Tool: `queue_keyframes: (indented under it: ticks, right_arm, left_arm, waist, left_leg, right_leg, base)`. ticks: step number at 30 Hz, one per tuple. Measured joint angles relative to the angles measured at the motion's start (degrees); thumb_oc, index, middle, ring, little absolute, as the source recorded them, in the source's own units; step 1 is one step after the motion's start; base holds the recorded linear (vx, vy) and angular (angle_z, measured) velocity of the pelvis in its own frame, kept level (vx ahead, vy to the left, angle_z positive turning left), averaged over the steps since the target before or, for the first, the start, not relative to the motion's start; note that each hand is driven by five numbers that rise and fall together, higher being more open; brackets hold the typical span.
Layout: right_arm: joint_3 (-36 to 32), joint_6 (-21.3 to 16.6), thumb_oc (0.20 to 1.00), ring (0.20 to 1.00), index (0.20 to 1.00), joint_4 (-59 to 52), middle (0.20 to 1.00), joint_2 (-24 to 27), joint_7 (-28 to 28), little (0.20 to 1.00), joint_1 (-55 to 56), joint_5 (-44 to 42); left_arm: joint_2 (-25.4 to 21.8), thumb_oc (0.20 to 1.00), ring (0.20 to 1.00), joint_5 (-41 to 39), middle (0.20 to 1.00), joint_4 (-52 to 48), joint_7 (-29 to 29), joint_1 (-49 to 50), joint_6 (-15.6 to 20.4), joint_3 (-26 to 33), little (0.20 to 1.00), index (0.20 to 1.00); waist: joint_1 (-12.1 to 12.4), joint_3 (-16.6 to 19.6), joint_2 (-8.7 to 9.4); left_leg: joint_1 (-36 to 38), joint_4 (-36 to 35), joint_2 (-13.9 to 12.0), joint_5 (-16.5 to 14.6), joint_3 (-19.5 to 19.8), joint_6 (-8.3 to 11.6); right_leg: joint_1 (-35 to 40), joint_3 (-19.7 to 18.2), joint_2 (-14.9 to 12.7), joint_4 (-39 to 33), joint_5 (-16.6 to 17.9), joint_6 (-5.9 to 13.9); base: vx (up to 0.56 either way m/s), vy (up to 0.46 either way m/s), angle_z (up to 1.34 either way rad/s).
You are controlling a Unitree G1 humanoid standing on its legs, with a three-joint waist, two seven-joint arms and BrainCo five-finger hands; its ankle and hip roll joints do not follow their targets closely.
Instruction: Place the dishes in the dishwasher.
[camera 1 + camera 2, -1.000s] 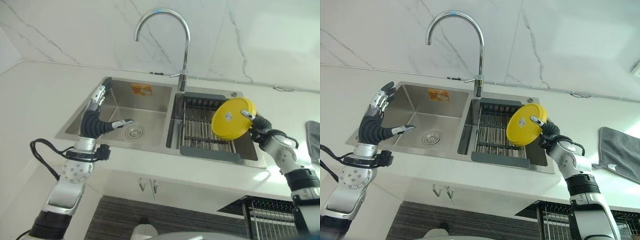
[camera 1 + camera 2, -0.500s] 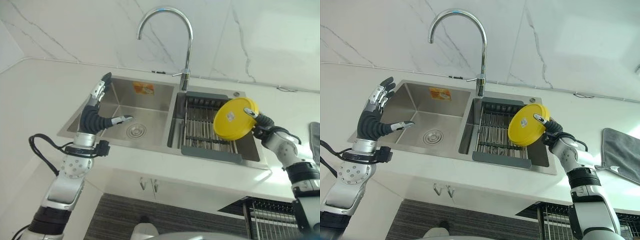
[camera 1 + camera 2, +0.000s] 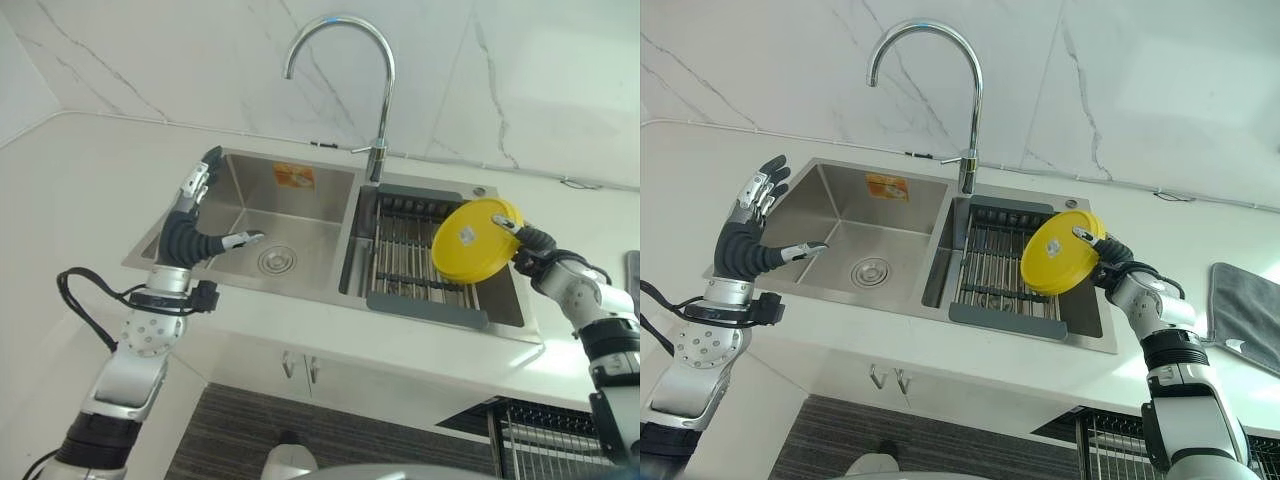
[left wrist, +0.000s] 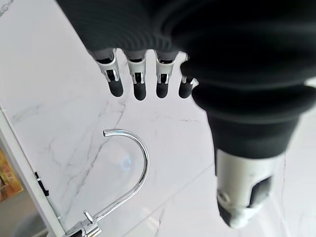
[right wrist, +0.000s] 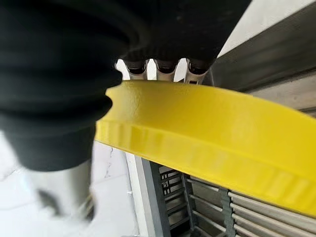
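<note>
A round yellow plate stands tilted on edge above the right side of the dish rack in the sink's right basin. My right hand is closing on its right rim, thumb on the near face and fingers behind; the wrist view shows the plate's rim held against the fingers. My left hand is raised over the left edge of the left basin, fingers straight and thumb spread, open and holding nothing. The left wrist view shows its straight fingers.
A tall curved tap rises behind the divide between the basins. A grey cloth lies on the counter at the far right. A wire rack shows below the counter edge at the lower right. White counter surrounds the sink.
The camera has shifted, so the whole scene sits slightly further right. My right hand with the plate has drawn slightly to the right over the rack. The left hand holds its pose.
</note>
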State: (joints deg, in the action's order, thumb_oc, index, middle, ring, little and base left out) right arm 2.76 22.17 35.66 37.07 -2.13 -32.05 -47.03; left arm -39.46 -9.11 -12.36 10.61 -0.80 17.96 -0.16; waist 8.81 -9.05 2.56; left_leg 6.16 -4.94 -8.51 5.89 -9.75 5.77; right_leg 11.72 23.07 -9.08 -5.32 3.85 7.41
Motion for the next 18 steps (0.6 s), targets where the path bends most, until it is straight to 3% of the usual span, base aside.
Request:
queue_keyframes:
  ticks: [10, 14, 18]
  right_arm:
    - [4.43, 3.77, 0.2, 0.2, 0.2, 6.62, 0.2, 0.66, 2.4, 0.2, -3.41, 4.66]
    - [5.55, 3.67, 0.2, 0.2, 0.2, 6.65, 0.2, 0.64, 2.06, 0.2, -4.78, 5.16]
    - [5.27, 1.21, 0.2, 0.2, 0.2, 6.62, 0.2, -1.25, 1.59, 0.2, -4.76, -1.51]
  left_arm:
    - [0.0, 1.0, 1.0, -0.04, 1.0, 0.19, 0.04, -1.78, -2.04, -2.24, 1.0, 1.0]
    - [0.0, 1.0, 1.0, -0.04, 1.0, 1.54, 0.22, -2.14, -2.66, -2.29, 1.0, 1.0]
    - [0.08, 1.0, 1.0, -1.04, 1.0, 1.68, 0.52, -2.12, -2.71, -2.61, 1.0, 1.0]
  waist:
    - [0.79, 0.0, 0.05]
    - [1.04, 0.01, 0.04]
    - [1.08, -0.01, 0.01]
  left_leg:
    - [-0.08, 0.01, 0.17, 0.01, 0.24, 0.0]
    - [-0.05, 0.01, 0.17, 0.03, 0.27, 0.0]
    - [-0.08, 0.01, 0.21, 0.08, 0.98, 0.05]
  right_leg:
    - [0.03, 0.22, 0.0, 0.01, 0.0, 0.0]
    - [0.08, 0.24, 0.01, 0.01, 0.01, -0.01]
    - [0.49, 0.93, 0.06, 0.01, -0.03, -0.06]
  base:
    - [0.0, 0.026, 0.01]
    - [-0.01, 0.046, 0.0]
    - [-0.02, 0.012, 0.08]
